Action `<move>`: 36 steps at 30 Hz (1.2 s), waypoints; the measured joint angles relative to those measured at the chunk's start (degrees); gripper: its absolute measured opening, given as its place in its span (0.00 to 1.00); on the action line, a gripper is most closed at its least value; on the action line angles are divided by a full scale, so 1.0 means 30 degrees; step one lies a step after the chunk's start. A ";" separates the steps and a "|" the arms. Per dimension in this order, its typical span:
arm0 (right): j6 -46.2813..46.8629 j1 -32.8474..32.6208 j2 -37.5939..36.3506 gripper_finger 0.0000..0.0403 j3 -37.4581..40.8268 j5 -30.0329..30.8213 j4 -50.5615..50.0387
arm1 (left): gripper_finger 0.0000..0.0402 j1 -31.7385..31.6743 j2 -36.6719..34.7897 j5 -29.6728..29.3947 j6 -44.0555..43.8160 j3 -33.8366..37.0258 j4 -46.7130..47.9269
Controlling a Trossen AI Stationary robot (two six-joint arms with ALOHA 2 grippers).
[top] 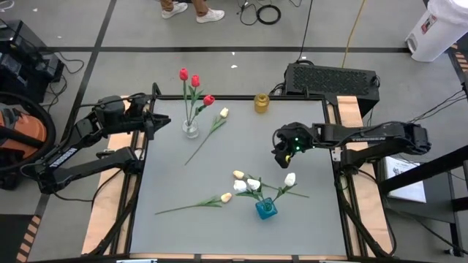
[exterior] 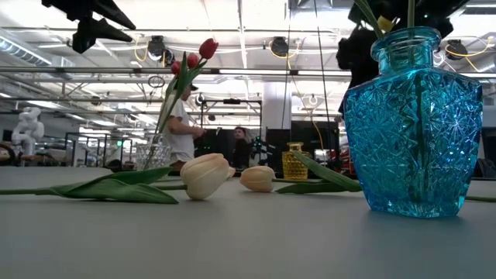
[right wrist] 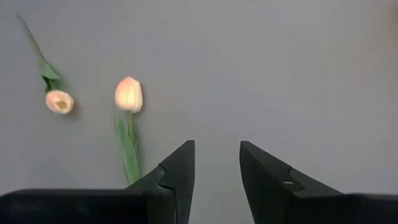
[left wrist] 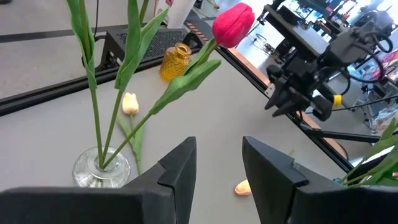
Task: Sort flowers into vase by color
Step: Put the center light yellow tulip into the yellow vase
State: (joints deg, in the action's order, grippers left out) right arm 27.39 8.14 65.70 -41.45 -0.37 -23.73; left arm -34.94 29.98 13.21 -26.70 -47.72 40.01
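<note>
A clear glass vase (top: 190, 130) at the far left holds three red flowers (top: 194, 82). A blue vase (top: 265, 209) near the front edge holds white flowers (top: 254, 184). A small yellow vase (top: 261, 103) stands at the far edge. Cream flowers lie flat on the table: one (top: 212, 128) beside the glass vase, one (top: 194, 204) left of the blue vase, one head (top: 238, 174) behind it. My left gripper (left wrist: 217, 165) is open, raised just left of the glass vase (left wrist: 101, 167). My right gripper (right wrist: 216, 165) is open above the table's right half, tipped down toward two cream heads (right wrist: 129, 94) (right wrist: 60, 101).
A dark frame rail (top: 241, 97) runs round the grey table top. A black box (top: 333, 79) sits beyond the far right corner. A cream flower lies between the glass vase and my right gripper (top: 281, 153). People stand in the room beyond (exterior: 182, 132).
</note>
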 joint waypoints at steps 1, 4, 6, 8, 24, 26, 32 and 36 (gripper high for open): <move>-0.0004 0.0000 0.0285 0.29 0.0000 -0.0083 0.0072 | 0.34 0.0000 0.0000 0.0000 -0.0007 0.0000 0.0000; 0.0047 0.0000 0.1248 0.29 0.0000 -0.0950 0.0696 | 0.34 -0.0004 0.0000 0.0000 -0.0004 0.0000 0.0000; 0.0342 0.0000 0.1956 0.29 0.0000 -0.1869 0.1184 | 0.34 -0.0007 0.0000 -0.0001 0.0000 0.0000 0.0000; 0.0733 0.0000 0.2692 0.29 0.0000 -0.2973 0.1730 | 0.34 -0.0007 0.0000 0.0000 0.0000 0.0000 0.0000; 0.2692 -0.1390 0.6249 0.29 0.0000 -0.7442 0.3817 | 0.34 -0.0007 0.0000 -0.0007 0.0029 0.0000 0.0003; 0.2886 -0.1544 0.6436 0.29 0.0000 -0.7413 0.4314 | 0.34 -0.0006 0.0000 0.0000 0.0037 0.0000 0.0007; 0.3658 -0.1721 0.6761 0.29 0.0000 -0.7421 0.4619 | 0.34 -0.0005 0.0000 -0.0005 0.0044 0.0000 0.0007; 0.4297 -0.1930 0.6780 0.29 0.0000 -0.7421 0.4723 | 0.34 -0.0007 0.0000 -0.0003 0.0044 0.0000 0.0007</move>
State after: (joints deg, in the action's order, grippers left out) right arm 40.28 2.35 86.04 -41.45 -22.63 -9.57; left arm -34.96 29.98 13.20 -26.57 -47.72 40.03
